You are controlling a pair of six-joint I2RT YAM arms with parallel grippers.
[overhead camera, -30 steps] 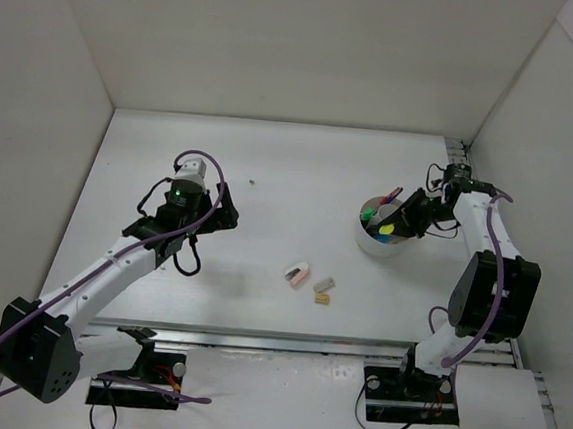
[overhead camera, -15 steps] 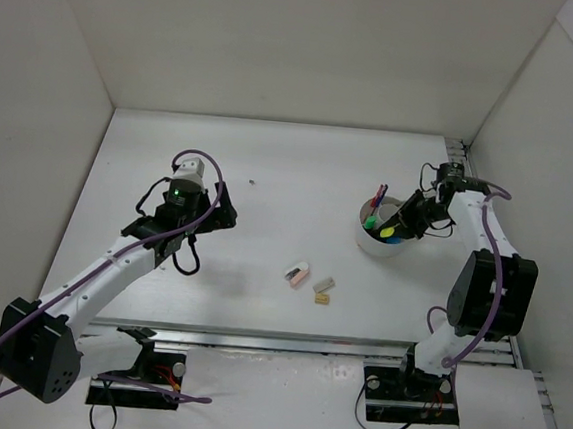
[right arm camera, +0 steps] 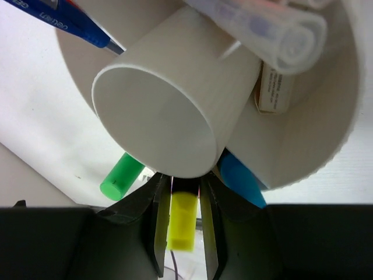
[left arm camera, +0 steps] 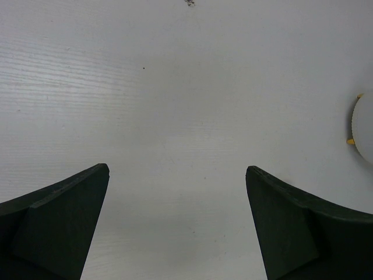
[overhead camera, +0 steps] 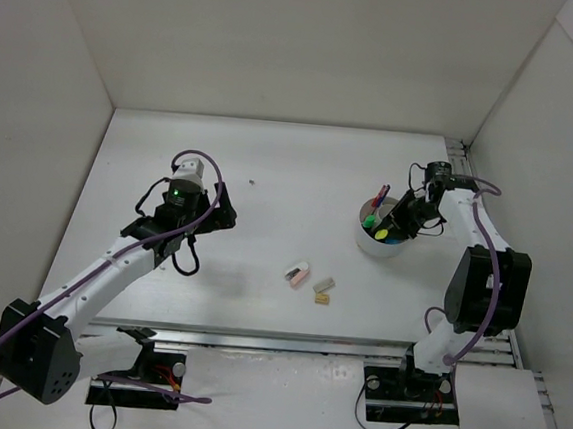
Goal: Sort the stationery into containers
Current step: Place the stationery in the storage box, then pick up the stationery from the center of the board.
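Observation:
My right gripper (right arm camera: 183, 182) is shut on a black highlighter with a yellow end (right arm camera: 182, 224), held at the rim of the white round tub (right arm camera: 326, 116). Inside the tub lies a smaller white cup (right arm camera: 169, 111), with a green-ended highlighter (right arm camera: 121, 176), a blue-ended one (right arm camera: 242, 178), a blue pen (right arm camera: 70, 20) and a pale stick (right arm camera: 274, 29). From above, the right gripper (overhead camera: 398, 224) hangs over the tub (overhead camera: 369, 244). A pink eraser (overhead camera: 298, 273), a grey one (overhead camera: 325, 284) and a tan one (overhead camera: 321, 298) lie mid-table. The left gripper (overhead camera: 228, 214) stands open, its fingers (left arm camera: 58, 221) over bare table.
White walls close in the table at the back, left and right. The tub's edge (left arm camera: 364, 134) shows at the right of the left wrist view. A small dark speck (overhead camera: 252, 182) lies on the table behind the left gripper.
My right wrist has shifted left, lowering the yellow-ended highlighter a little. The left arm and the erasers have not moved.

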